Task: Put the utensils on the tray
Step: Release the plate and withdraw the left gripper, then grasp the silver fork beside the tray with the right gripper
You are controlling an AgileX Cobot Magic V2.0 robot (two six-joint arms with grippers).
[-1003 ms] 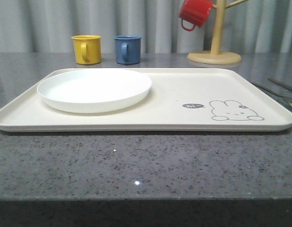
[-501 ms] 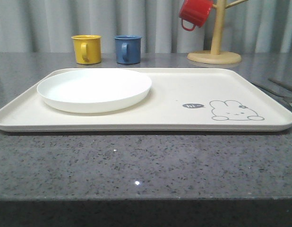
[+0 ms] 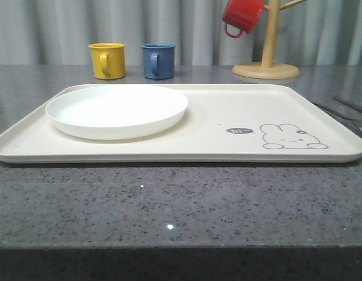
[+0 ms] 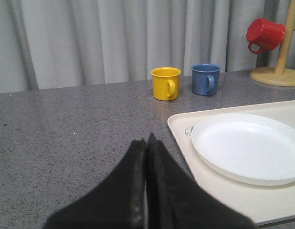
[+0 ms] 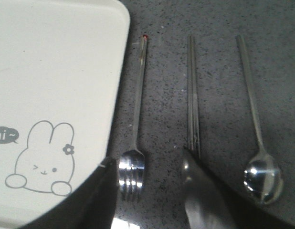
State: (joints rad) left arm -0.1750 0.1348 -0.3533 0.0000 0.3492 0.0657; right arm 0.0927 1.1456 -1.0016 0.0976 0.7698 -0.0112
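Grey speckled counter | fork, chopsticks, spoon lie parallel beside tray, off it | right gripper spread, straddling fork head | left gripper clenched, empty, farther off

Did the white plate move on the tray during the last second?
No. The white plate sits at the same place on the tray, below the yellow mug and blue mug.
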